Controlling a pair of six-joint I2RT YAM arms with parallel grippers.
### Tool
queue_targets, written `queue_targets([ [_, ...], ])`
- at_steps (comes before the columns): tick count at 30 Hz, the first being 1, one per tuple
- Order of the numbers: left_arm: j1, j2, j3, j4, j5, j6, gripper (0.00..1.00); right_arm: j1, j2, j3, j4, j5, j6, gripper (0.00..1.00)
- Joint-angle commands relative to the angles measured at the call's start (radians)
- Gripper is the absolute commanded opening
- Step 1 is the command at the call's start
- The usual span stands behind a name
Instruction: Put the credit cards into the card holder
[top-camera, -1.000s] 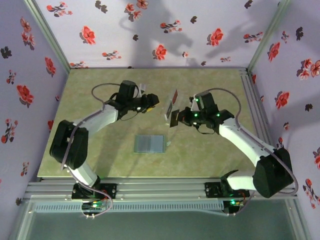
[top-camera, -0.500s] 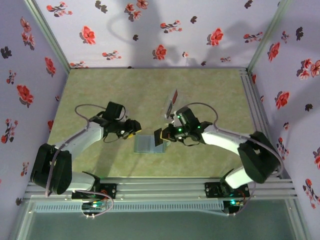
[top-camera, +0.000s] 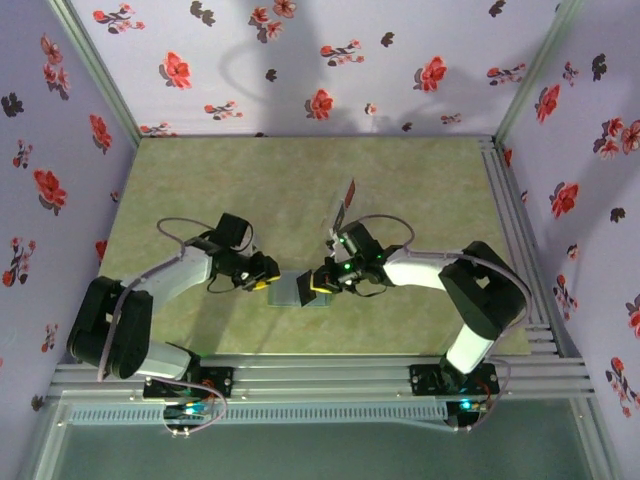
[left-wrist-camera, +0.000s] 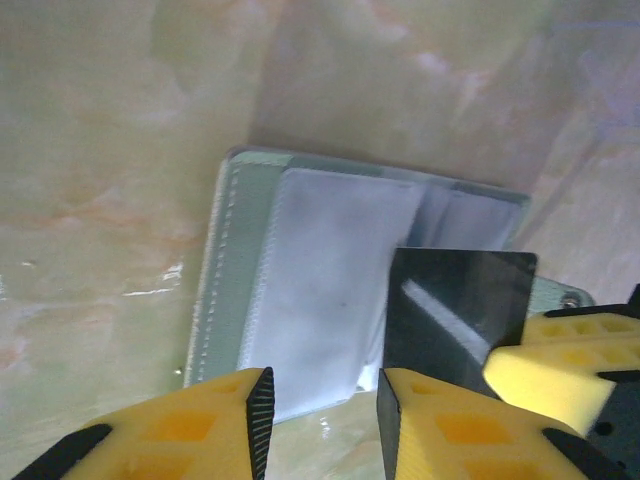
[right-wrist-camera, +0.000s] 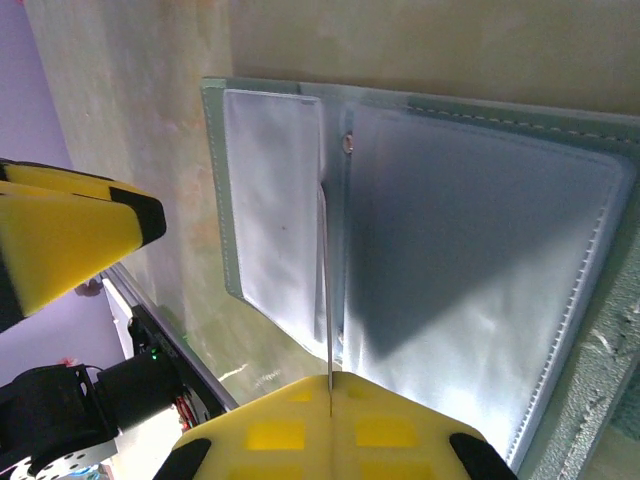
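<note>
The grey-teal card holder (top-camera: 292, 291) lies open on the table, its clear pockets facing up (left-wrist-camera: 300, 280). My right gripper (top-camera: 322, 281) is shut on a dark credit card (left-wrist-camera: 455, 310) at the holder's right side. In the right wrist view the card shows edge-on (right-wrist-camera: 325, 290), its tip at the seam between the two pocket panels (right-wrist-camera: 480, 250), and the gripper (right-wrist-camera: 330, 385) pinches its near end. My left gripper (left-wrist-camera: 322, 415) hovers over the holder's left edge, jaws apart with nothing between them. A red credit card (top-camera: 348, 190) stands farther back.
The red card leans in a clear stand (top-camera: 338, 212) behind the right arm. An aluminium rail (top-camera: 505, 220) runs along the table's right edge, and flowered walls close in the back and sides.
Both arms have come forward and leftward to the card holder. The right gripper brought the dark card down onto it. The left jaws have narrowed.
</note>
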Motion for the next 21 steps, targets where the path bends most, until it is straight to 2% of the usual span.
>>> queue_targets([
  [1,0.015,0.022,-0.022,-0.002,0.021,0.025,0.36,0.004,0.004,-0.001,0.016,-0.021,0.006,0.00],
  [17,0.015,0.116,-0.082,0.064,0.031,0.046,0.28,0.005,0.008,-0.107,0.184,0.018,0.103,0.00],
  [21,0.015,0.137,-0.086,0.076,0.046,0.052,0.20,0.005,0.053,-0.122,0.277,-0.002,0.156,0.00],
])
